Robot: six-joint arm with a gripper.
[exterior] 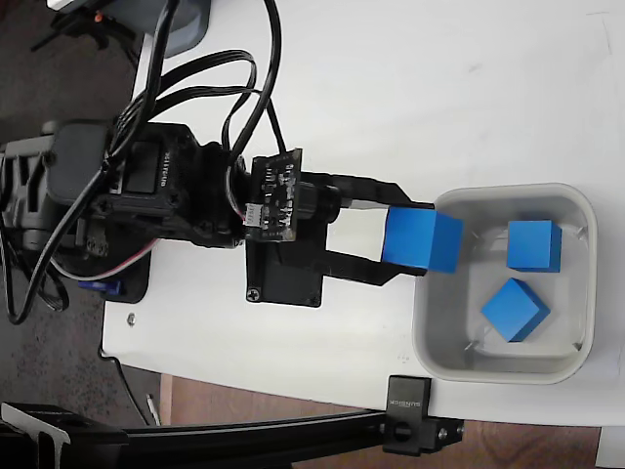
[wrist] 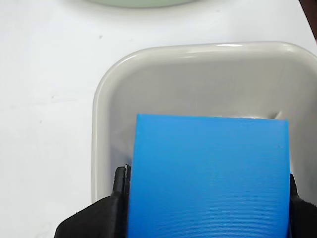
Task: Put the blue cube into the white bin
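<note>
My gripper (exterior: 408, 239) is shut on a blue cube (exterior: 422, 240), holding it in the air just over the left rim of the white bin (exterior: 430, 337). Two more blue cubes lie inside the bin, one (exterior: 534, 245) at the upper right and one (exterior: 515, 310) tilted lower down. In the wrist view the held blue cube (wrist: 208, 176) fills the lower frame between the black fingers (wrist: 118, 198), with the white bin (wrist: 101, 124) directly beneath; the other cubes are hidden there.
The arm body and black cables (exterior: 156, 186) fill the left of the fixed view. A black clamp (exterior: 410, 420) sits at the table's lower edge below the bin. A pale green rim (wrist: 138, 2) shows at the top of the wrist view.
</note>
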